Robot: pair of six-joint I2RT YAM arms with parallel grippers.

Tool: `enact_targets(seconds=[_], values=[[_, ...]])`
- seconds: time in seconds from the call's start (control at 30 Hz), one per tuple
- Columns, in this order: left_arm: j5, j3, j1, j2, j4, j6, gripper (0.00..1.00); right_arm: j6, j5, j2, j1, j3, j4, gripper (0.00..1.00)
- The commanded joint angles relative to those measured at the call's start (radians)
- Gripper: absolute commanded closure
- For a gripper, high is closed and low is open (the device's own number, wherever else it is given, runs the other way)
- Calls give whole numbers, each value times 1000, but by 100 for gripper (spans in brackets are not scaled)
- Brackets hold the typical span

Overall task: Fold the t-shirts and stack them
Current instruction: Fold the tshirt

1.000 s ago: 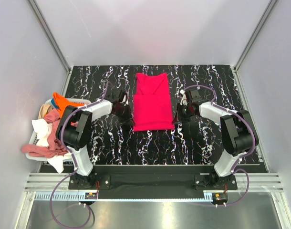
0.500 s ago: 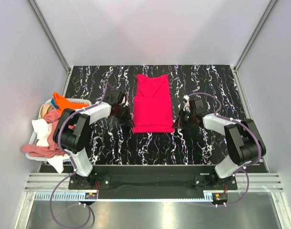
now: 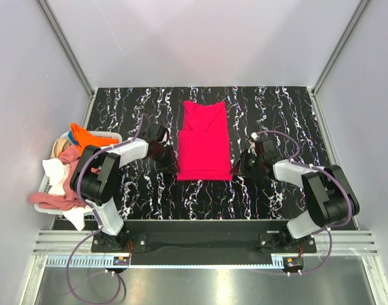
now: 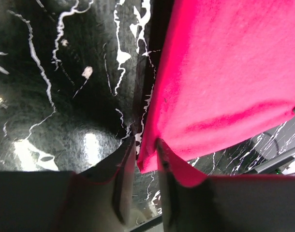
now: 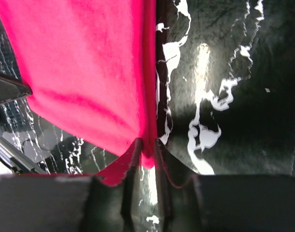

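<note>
Red t-shirt (image 3: 204, 141) flat — near corners inside left tool (image 4: 144, 145), right tool (image 5: 146, 145), both parted

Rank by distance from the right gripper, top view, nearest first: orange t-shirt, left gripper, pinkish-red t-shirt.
1. Pinkish-red t-shirt, mid-table, its near corner at the right gripper.
2. Left gripper, at the shirt's opposite near corner.
3. Orange t-shirt, in the basket at the far left.

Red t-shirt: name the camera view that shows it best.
Top external view: the whole red t-shirt shows, folded into a long strip. The left wrist view catches only the near end, with a corner at each end effector; the right wrist view, the same.
</note>
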Motion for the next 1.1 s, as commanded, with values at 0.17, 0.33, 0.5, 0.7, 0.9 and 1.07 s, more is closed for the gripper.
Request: enact_targets(seconds=[0.17, 0.33, 0.5, 0.7, 0.9, 1.07], values=[[-32, 394, 42, 65, -94, 62, 69, -94, 37, -46, 1, 167, -195, 70], [41, 746, 55, 277, -88, 80, 70, -143, -4, 51, 1, 252, -242, 70], [91, 998, 70, 504, -85, 80, 72, -182, 40, 91, 1, 301, -283, 68], [75, 1110, 76, 665, -66, 70, 72, -194, 19, 129, 3, 302, -301, 67], [71, 1109, 84, 745, -45, 53, 72, -208, 17, 143, 3, 276, -295, 71], [68, 1078, 87, 748, -13, 45, 72, -208, 3, 135, 1, 250, -282, 98]])
